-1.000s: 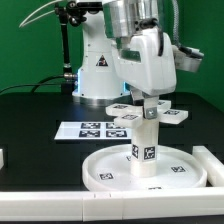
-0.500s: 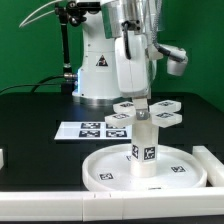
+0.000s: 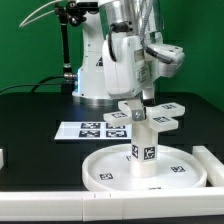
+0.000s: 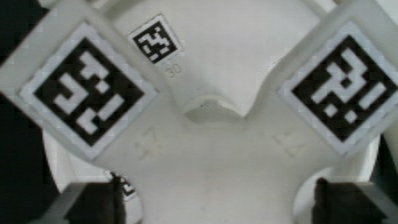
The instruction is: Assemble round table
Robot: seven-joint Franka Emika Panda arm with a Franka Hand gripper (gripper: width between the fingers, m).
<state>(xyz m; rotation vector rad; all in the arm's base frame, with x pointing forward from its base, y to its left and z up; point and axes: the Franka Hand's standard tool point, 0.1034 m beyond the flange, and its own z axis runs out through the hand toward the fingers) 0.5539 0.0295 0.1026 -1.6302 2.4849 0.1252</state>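
The large rimmed round disc (image 3: pixel 100 170) lies flat on the black table at the front. The short cylindrical leg (image 3: pixel 145 148) stands upright at its centre. The cross-shaped foot piece (image 3: pixel 165 112) sits on top of the leg, its tagged arms level. My gripper (image 3: pixel 147 100) comes straight down onto the middle of the foot and is shut on it. In the wrist view the foot piece (image 4: pixel 214 140) fills the frame with two tagged arms spreading away, and my gripper (image 4: pixel 222 205) has a dark finger (image 4: pixel 98 205) on each side of its white centre.
The marker board (image 3: pixel 85 129) lies flat behind the disc, toward the exterior view's left. A long white bar (image 3: pixel 212 165) lies by the disc at the exterior view's right. A small white piece (image 3: pixel 3 157) sits at the left edge. The arm's base (image 3: pixel 95 70) stands behind.
My wrist has turned about the vertical axis, and the cross-shaped foot has turned with it on top of the leg. The disc and leg have stayed in place.
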